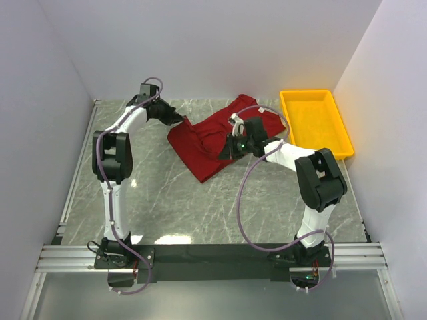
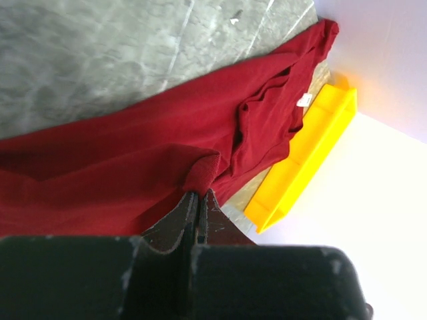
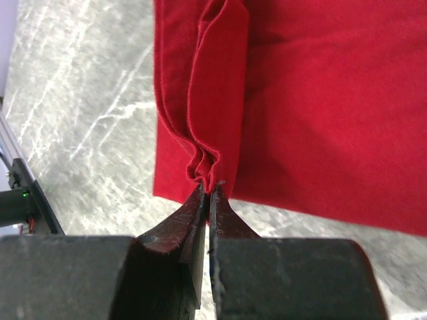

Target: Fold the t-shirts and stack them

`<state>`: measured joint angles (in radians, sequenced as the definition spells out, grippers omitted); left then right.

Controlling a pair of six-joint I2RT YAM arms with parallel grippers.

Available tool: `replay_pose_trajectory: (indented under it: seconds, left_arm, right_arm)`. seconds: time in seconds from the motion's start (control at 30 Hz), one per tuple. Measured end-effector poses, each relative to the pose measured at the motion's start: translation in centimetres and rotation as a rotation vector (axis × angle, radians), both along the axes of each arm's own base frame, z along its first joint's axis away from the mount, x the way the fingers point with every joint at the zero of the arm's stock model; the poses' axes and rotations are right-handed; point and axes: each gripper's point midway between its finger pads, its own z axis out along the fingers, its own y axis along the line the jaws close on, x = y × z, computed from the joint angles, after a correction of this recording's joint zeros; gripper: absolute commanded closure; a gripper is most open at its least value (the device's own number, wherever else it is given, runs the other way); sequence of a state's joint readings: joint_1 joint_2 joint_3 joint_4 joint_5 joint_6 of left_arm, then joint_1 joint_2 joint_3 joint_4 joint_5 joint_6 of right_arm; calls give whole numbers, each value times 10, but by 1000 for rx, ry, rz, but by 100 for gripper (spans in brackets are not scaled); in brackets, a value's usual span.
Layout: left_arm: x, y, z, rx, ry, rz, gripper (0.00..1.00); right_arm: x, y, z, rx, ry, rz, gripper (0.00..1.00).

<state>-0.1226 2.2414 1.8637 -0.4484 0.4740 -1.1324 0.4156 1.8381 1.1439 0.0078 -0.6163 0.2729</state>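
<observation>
The dark red t-shirt (image 1: 215, 137) lies partly bunched on the marble table at the back middle. My left gripper (image 1: 179, 121) is shut on the shirt's left edge; in the left wrist view its tips (image 2: 199, 195) pinch a fold of red cloth (image 2: 167, 153), and a small white tag (image 2: 304, 100) shows at the collar. My right gripper (image 1: 227, 151) is shut on the shirt's near right part; in the right wrist view its tips (image 3: 209, 188) pinch several gathered layers of the hem (image 3: 220, 100).
A yellow plastic tray (image 1: 315, 122) stands at the back right against the wall; it also shows in the left wrist view (image 2: 307, 160). White walls close in the left, back and right. A metal rail (image 1: 213, 257) runs along the near edge.
</observation>
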Motion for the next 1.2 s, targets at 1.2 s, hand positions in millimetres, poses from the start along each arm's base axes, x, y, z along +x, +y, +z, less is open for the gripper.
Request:
replay_pose_trajectory:
  seconds: [1.2]
  left_arm:
    - [34, -68, 9, -97, -49, 27, 99]
  right_arm:
    - [33, -66, -13, -70, 34, -279, 100]
